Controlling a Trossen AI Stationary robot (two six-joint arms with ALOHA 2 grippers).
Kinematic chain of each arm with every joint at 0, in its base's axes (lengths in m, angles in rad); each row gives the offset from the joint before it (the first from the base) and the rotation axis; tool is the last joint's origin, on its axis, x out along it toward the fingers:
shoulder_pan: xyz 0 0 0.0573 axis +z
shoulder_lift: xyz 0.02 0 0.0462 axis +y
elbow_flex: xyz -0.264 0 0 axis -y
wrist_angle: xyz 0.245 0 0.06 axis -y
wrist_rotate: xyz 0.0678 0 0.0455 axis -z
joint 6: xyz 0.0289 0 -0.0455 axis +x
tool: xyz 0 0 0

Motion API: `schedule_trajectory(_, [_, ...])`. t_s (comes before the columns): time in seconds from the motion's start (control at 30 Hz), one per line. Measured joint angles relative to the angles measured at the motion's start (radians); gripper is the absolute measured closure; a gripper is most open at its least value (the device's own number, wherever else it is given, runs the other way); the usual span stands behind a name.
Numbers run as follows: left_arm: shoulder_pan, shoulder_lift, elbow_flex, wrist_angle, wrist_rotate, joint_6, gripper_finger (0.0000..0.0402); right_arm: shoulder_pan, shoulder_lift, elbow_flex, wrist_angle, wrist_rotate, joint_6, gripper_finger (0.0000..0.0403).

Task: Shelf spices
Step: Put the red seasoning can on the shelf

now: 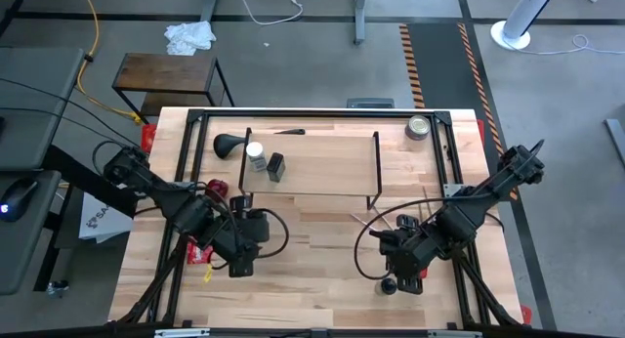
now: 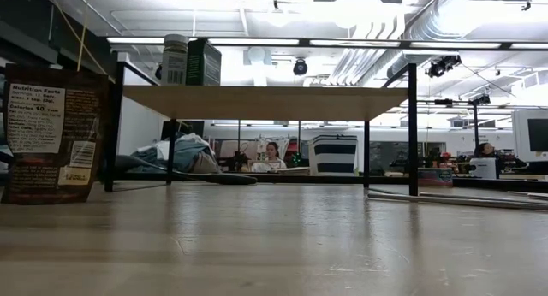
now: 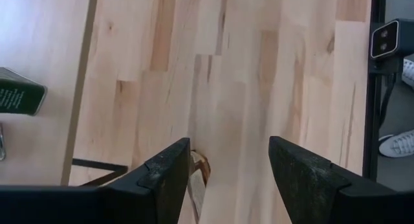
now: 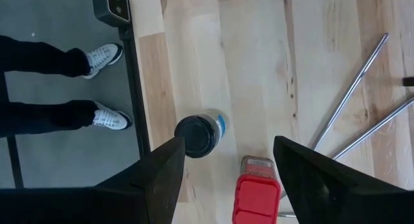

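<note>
Two jars, a white-capped one (image 1: 256,153) and a dark one (image 1: 275,166), already stand on the shelf (image 1: 322,157) at my eleven o'clock, while a red-capped jar (image 4: 257,197) and a black-capped jar (image 4: 199,134) lie on the bench (image 1: 312,270) under my right jaws (image 1: 402,276), both jaws parted and empty.

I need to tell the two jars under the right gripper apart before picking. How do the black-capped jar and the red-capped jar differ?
In the right wrist view, the black-capped jar with a blue label has a round dark lid, while the red-capped jar has a squarish red lid. The black-capped one lies beyond the open right gripper; the red-capped one is well below it, seen between its fingers. Both rest on the butcher-block tabletop.
</note>
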Motion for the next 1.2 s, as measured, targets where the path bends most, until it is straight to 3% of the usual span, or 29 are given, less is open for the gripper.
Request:
schedule_trajectory(0.5, [0.0,0.0,0.0,0.0,0.004,0.036,0.0197,-0.003,0.009,0.001,0.0,0.0,0.057,0.0169])
schedule_trajectory(0.77, [0.0,0.0,0.0,0.0,-0.01,0.014,0.0197,0.065,0.165,0.002,-0.003,0.0,0.09,0.0169])
schedule_trajectory(0.97, [0.0,0.0,0.0,0.001,-0.009,-0.01,0.0197,0.075,0.225,0.001,0.025,0.015,0.191,0.0169])
schedule_trajectory(1.2, [0.0,0.0,0.0,0.015,0.0,-0.013,0.0197,0.075,0.234,0.001,0.029,0.005,0.416,0.0169])
